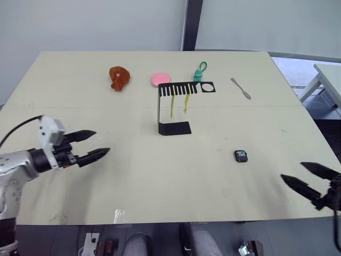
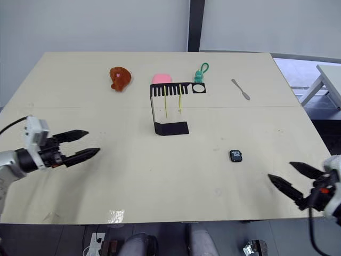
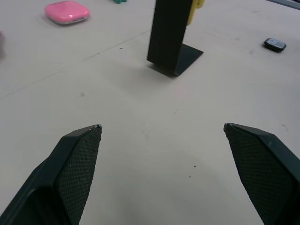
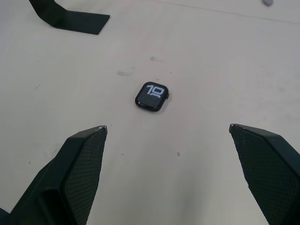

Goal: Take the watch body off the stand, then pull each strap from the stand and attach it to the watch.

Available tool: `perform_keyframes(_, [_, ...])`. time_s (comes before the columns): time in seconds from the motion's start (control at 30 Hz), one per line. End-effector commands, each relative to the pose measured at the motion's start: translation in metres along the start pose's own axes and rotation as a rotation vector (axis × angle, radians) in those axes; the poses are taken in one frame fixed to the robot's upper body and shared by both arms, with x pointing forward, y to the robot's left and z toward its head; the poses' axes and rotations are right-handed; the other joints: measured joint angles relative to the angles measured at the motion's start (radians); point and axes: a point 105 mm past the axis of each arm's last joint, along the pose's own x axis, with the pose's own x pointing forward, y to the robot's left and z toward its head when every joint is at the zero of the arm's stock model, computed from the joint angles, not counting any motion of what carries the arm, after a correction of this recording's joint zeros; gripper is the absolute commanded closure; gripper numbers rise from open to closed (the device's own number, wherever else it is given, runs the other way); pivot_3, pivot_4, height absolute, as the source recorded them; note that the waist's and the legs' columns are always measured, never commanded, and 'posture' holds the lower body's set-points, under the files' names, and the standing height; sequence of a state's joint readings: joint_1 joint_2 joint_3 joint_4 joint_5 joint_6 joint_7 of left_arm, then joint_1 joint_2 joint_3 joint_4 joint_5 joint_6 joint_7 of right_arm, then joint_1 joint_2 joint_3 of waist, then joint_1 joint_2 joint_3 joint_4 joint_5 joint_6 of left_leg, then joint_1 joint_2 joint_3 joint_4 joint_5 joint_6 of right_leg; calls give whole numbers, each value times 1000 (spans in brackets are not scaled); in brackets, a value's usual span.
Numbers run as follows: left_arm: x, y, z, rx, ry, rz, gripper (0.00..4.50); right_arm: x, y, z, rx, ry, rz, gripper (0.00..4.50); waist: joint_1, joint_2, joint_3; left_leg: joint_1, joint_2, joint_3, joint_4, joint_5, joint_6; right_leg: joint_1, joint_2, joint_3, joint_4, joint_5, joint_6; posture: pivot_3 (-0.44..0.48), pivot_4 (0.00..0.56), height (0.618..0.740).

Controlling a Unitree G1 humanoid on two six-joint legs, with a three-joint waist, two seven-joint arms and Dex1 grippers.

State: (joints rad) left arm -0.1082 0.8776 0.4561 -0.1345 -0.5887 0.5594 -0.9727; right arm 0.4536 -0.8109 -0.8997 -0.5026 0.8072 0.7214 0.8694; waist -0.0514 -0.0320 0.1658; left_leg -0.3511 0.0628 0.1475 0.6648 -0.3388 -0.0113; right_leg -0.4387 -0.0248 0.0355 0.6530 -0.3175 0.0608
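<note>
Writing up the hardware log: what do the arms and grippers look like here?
Each gripper, left gripper and right gripper, has two black pointed fingers with cross-hatched textured pads. The left arm is silver-grey, with a white box at the wrist and a black cable.

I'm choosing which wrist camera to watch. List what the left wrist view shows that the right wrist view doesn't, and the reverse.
Left wrist view alone: the pink object, the stand's upright with a yellow strap beside it, and the open left tool. Right wrist view alone: the digits on the watch body's screen, read from close up, and the open right tool. Both: the watch body lying on the table, and the stand, whose flat base appears in each.
</note>
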Motion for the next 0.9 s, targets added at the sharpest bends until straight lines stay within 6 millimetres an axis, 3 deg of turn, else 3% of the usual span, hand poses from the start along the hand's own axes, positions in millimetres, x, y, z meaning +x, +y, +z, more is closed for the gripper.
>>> perform_keyframes(0.03, [-11, 5, 10, 27, -24, 35, 0, -11, 1, 13, -28, -24, 40, 69, 1, 0, 0, 0, 0, 0, 0, 0, 0, 0, 0, 0, 0, 0, 0, 0, 150, 740])
perform_keyframes(0.17, [2, -1, 14, 49, -51, 31, 0, -4, 3, 17, -58, -26, 67, 69, 3, 0, 0, 0, 0, 0, 0, 0, 0, 1, 0, 0, 0, 0, 0, 0, 150, 740])
perform_keyframes(0.4, [64, -24, 24, 121, -138, 79, 0, 45, 43, 41, -156, -175, 164, 69, 17, -1, -1, 4, 0, -1, 0, -1, 0, 6, 0, 0, -1, 0, 1, 0, 150, 740])
perform_keyframes(0.53, [97, -29, 22, 87, -125, 191, 0, 69, 78, 55, -179, -248, 278, 69, 21, -1, -1, 4, 0, -1, 1, -1, 0, 6, 0, 1, -1, 0, 1, 0, 150, 740])
perform_keyframes(0.67, [117, -35, 26, 93, -134, 201, 0, 86, 104, 64, -199, -277, 375, 69, 22, -1, -1, 6, 0, 0, 1, -1, 0, 8, 0, 1, 0, 0, 1, 0, 150, 740])
perform_keyframes(0.77, [129, -30, 30, 71, -146, 211, 0, 99, 112, 65, -182, -291, 396, 69, 24, -1, -1, 6, 0, 0, 2, -1, -1, 8, 0, 0, 0, 0, 1, 0, 150, 740])
perform_keyframes(0.9, [144, -40, 28, 94, -135, 137, 0, 116, 115, 61, -191, -283, 400, 69, 23, -1, -1, 7, 0, 0, 1, -1, 0, 9, 0, 0, -1, 0, 1, 0, 150, 740])
